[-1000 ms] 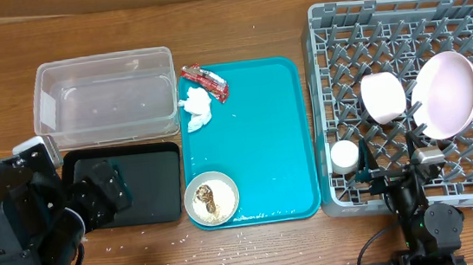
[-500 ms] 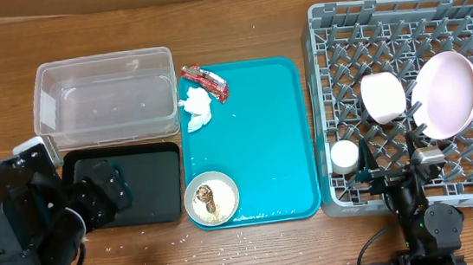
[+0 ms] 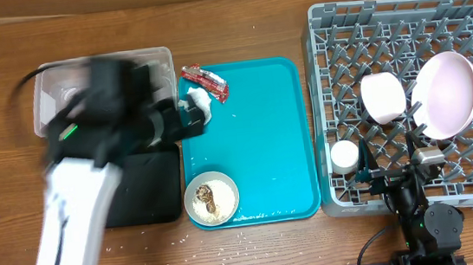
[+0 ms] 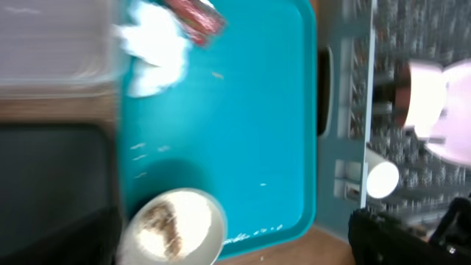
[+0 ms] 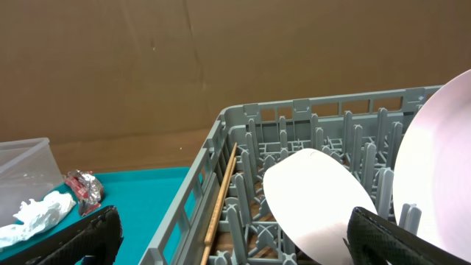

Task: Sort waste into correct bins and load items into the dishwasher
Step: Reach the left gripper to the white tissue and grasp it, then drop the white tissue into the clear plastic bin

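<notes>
My left arm shows blurred in the overhead view, stretched over the clear tub (image 3: 162,79) and black tray (image 3: 151,193). My left gripper (image 3: 181,120) is beside the white tissue (image 3: 201,106); its jaws are too blurred to read. The red-and-silver wrapper (image 3: 204,80) lies on the teal tray (image 3: 262,130). A grey-white bowl (image 3: 211,197) holds rice and brown scraps. The grey rack (image 3: 469,14) holds the pink bowl (image 3: 384,96), the plate (image 3: 448,93) and the white cup (image 3: 344,154). My right gripper (image 5: 239,243) is open and empty at the rack's front edge.
The left wrist view looks down on the tissue (image 4: 151,62), wrapper (image 4: 195,16), food bowl (image 4: 173,228) and cup (image 4: 383,179). A thin wooden stick (image 5: 221,199) lies along the rack's left wall. Rice grains dot the tray's front edge and the table.
My left arm has swung down from the front left corner to over the tub and black tray, ending beside the tissue. The right arm has not moved.
</notes>
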Action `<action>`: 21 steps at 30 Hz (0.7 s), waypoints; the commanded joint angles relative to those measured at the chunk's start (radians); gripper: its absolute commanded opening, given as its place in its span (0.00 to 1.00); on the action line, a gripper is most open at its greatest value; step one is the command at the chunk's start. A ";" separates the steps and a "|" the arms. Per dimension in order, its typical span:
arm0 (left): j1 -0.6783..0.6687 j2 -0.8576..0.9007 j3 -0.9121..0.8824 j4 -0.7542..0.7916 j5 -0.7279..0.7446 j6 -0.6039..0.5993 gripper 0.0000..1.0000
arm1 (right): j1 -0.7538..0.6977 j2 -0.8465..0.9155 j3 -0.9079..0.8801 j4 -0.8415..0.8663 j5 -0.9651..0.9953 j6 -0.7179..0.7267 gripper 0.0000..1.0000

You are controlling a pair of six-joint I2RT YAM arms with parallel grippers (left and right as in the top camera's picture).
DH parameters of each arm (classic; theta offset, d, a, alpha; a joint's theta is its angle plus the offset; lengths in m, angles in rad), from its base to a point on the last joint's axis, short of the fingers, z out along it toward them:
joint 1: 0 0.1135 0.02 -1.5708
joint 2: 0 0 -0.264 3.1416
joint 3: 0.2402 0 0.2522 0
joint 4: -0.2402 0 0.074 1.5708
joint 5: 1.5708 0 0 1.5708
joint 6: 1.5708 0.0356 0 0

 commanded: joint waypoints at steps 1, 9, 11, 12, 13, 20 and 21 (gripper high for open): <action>-0.084 0.129 -0.006 0.128 0.141 0.042 0.76 | -0.002 -0.010 -0.010 0.005 0.002 -0.003 1.00; -0.230 0.449 -0.003 0.281 -0.434 -0.190 0.77 | -0.002 -0.010 -0.010 0.005 0.002 -0.003 1.00; -0.229 0.512 -0.003 0.299 -0.484 -0.232 0.79 | -0.002 -0.010 -0.010 0.005 0.002 -0.003 1.00; -0.226 0.536 -0.003 0.310 -0.500 -0.243 0.80 | -0.002 -0.010 -0.010 0.005 0.002 -0.003 1.00; -0.224 0.561 -0.003 0.324 -0.522 -0.243 0.80 | -0.002 -0.010 -0.010 0.005 0.002 -0.003 1.00; -0.224 0.629 -0.003 0.352 -0.695 -0.238 0.79 | -0.002 -0.010 -0.010 0.005 0.002 -0.003 1.00; -0.224 0.636 -0.003 0.353 -0.736 -0.238 0.75 | -0.002 -0.010 -0.010 0.005 0.002 -0.003 1.00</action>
